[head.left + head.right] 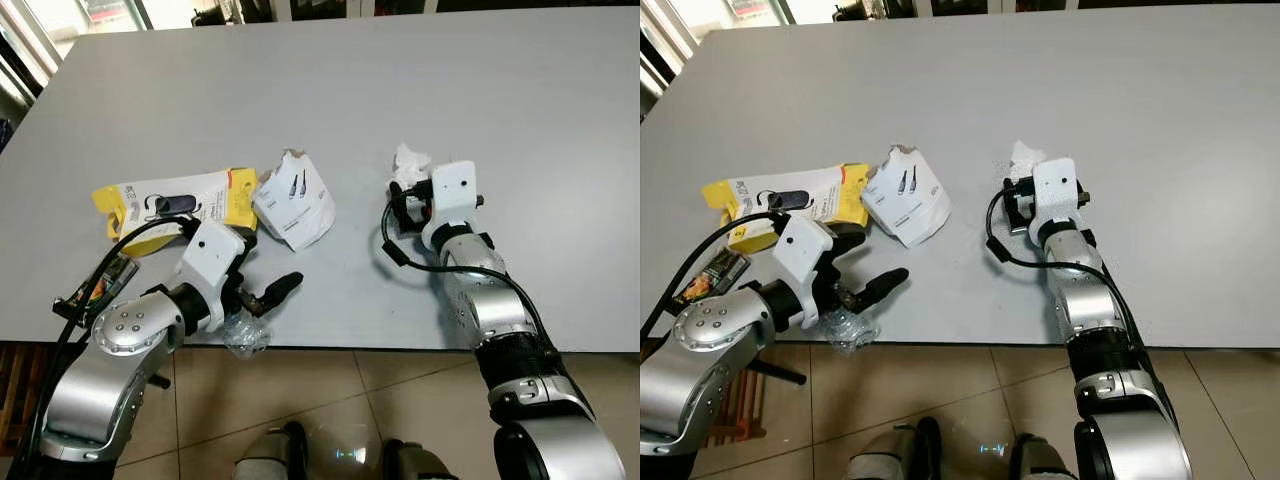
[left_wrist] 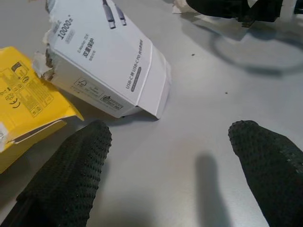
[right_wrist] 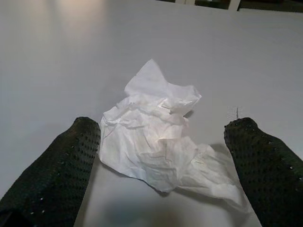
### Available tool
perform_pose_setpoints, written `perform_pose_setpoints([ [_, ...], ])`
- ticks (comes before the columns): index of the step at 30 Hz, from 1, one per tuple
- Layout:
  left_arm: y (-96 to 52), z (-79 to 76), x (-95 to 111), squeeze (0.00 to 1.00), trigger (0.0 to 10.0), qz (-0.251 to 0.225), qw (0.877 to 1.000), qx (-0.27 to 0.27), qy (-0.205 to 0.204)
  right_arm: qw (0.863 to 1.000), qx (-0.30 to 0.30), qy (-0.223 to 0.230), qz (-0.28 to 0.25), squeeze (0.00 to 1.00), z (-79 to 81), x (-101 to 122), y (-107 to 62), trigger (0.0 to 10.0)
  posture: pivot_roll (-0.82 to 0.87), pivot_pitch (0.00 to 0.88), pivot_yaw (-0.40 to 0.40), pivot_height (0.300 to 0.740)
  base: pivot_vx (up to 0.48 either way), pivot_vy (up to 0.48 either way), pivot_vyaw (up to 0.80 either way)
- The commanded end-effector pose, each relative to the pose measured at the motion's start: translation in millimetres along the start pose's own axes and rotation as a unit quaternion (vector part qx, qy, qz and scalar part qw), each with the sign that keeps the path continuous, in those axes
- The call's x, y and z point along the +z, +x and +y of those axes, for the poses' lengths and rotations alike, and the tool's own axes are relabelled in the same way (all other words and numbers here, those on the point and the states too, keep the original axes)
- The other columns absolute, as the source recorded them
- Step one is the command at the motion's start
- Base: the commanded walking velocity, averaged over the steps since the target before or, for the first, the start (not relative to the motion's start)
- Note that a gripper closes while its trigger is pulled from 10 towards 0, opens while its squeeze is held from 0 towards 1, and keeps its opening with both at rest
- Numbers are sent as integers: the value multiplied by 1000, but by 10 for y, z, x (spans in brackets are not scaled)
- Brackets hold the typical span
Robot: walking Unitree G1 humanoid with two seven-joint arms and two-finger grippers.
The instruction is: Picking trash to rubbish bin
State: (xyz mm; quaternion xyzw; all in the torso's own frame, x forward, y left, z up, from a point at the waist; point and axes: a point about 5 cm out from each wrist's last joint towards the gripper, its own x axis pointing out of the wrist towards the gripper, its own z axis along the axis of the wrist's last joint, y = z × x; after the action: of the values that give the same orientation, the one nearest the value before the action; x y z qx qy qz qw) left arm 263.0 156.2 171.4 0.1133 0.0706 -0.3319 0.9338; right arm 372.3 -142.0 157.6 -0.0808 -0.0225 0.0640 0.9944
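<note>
Table (image 1: 560, 150): a large grey top is seen from above, its near edge running just above a tiled floor (image 1: 400, 385).
Crumpled tissue (image 3: 158, 146): white and wadded, it is lain on the table a little right of centre, at 12 o'clock from the right gripper. In the right wrist view it is framed between the two black fingers (image 3: 52, 179); contact with them cannot be confirmed.
Right gripper (image 1: 405, 195): it is held low over the table directly in front of the tissue, and its jaws are spread wide to either side of the wad.
White carton (image 1: 295, 200): a torn box printed with cable pictures is lain flat at 9 o'clock from the tissue, well apart from it.
Yellow package (image 1: 175, 205): a yellow-and-white pack showing a dark device is placed just beside the white carton, at its 9 o'clock.
Left gripper (image 1: 265, 280): it is positioned near the table's front edge, at 6 o'clock from the white carton. Its jaws are spread apart and nothing is held between them.
Clear plastic wrap (image 1: 245, 335): a crinkled scrap is seen at the table's edge beneath the left gripper.
Small dark wrapper (image 1: 105, 285): it is lain by the front left edge, at 7 o'clock from the yellow package, partly hidden by a black cable.
</note>
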Motion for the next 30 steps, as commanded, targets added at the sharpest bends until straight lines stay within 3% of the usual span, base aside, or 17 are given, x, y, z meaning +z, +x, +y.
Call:
perform_pose_setpoints([
  [1,-23,-38,3,0,10000,2,1000,-4,0,1000,8,18,-2,0,13,-10,15,10000,186,249,91,740,0,0,0],
  [4,-24,-41,2,0,10000,3,1000,-4,0,999,16,29,-1,0,33,-17,31,10000,187,253,91,740,0,0,0],
  [5,-25,-45,-1,0,10000,3,1000,-5,0,999,18,31,1,0,46,-28,39,4549,187,253,91,740,0,0,0],
  [6,-25,-45,-1,0,10000,3,1000,-5,0,999,18,31,1,0,46,-28,39,4549,187,253,91,740,0,0,0],
  [7,-27,-41,0,0,10000,4,1000,-5,0,999,24,36,0,0,70,-33,48,0,188,254,90,740,0,0,0],
  [15,-31,-39,-2,0,10000,6,1000,-5,2,998,33,44,3,0,132,-80,46,0,192,251,92,740,0,0,0],
  [30,0,-42,7,0,10000,4,1000,-10,7,998,28,52,5,0,84,-119,49,0,186,234,93,740,0,0,0],
])
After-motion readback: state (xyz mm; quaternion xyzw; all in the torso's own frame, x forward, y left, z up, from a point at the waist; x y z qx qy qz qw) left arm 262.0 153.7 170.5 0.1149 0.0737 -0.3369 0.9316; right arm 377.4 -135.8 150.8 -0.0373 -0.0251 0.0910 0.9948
